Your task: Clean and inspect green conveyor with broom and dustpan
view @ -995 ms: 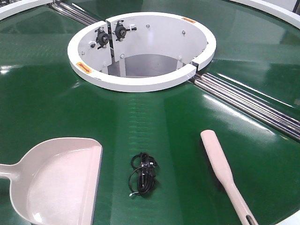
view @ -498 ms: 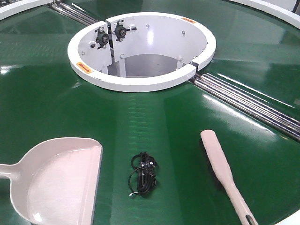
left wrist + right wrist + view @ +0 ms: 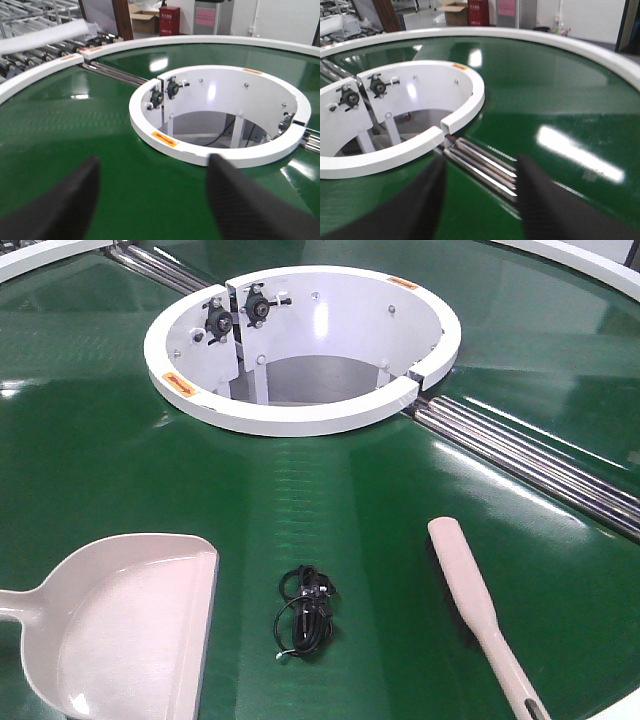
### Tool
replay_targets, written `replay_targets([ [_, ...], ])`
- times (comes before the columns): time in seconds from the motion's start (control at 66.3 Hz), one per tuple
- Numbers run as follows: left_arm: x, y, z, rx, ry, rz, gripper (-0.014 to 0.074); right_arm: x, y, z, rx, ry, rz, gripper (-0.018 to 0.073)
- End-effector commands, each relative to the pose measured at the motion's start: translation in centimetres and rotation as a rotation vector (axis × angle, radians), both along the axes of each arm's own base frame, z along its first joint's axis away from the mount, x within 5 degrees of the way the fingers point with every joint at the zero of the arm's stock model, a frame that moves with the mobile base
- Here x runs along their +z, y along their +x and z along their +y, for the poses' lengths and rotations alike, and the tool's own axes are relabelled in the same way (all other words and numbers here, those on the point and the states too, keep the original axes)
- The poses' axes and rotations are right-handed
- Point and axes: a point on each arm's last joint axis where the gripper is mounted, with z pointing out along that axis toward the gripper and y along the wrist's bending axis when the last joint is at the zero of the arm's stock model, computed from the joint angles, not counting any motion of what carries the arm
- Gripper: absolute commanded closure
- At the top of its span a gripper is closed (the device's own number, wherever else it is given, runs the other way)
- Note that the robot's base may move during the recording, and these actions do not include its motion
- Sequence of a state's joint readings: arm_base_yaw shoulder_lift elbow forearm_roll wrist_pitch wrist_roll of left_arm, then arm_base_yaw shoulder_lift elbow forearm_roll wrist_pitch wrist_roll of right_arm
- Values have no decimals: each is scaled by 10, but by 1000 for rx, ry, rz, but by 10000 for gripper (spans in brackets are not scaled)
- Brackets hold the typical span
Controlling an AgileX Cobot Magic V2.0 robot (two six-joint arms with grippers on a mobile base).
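Note:
The green conveyor [image 3: 110, 460] fills the front view, with its white ring hub [image 3: 300, 415] at the back centre and chrome roller strips [image 3: 530, 460] running right. On the belt's near left lies the pale dustpan [image 3: 120, 630], its mouth facing right. The slim broom [image 3: 470, 600] lies near right, handle toward me. No arm shows in the front view. In the left wrist view my left gripper [image 3: 152, 172] is open over bare belt [image 3: 60, 125] before the hub [image 3: 200, 152]. In the right wrist view my right gripper [image 3: 480, 172] is open above the rollers [image 3: 485, 167].
A small coil of black cable [image 3: 305, 612] lies on the belt between dustpan and broom. The hub's open well holds black bearing mounts [image 3: 235, 312]. Beyond the belt's white outer rim [image 3: 45, 72] stand roller racks, cardboard boxes and a red cabinet [image 3: 169, 13].

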State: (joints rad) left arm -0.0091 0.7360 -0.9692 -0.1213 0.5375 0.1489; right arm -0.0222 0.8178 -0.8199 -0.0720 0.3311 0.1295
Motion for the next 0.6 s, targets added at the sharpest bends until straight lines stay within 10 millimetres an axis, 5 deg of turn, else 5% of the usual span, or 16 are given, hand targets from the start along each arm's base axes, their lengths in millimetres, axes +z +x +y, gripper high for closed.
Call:
replay_targets([
  [0.0,16,0,-1,-2,-22,-95,-48,18,0,1,8,31,-98,-32],
  [0.09,16,0,-1,-1,-21,-101,-102,16,0,1,7,31,-81,-172],
  [0.211,17,0,-1,-1,-21,-106,-85,14,0,12,88,-18,-52,-161],
  [0.332,17,0,-1,-1,-23,-108,-42,4,5,44,289,-84,9,-137],
  [0.452,17,0,-1,0,-22,-108,7,-19,20,76,413,-36,162,-130],
  [0.588,16,0,-1,-1,-21,-98,27,-50,50,87,380,-28,450,-124],
])
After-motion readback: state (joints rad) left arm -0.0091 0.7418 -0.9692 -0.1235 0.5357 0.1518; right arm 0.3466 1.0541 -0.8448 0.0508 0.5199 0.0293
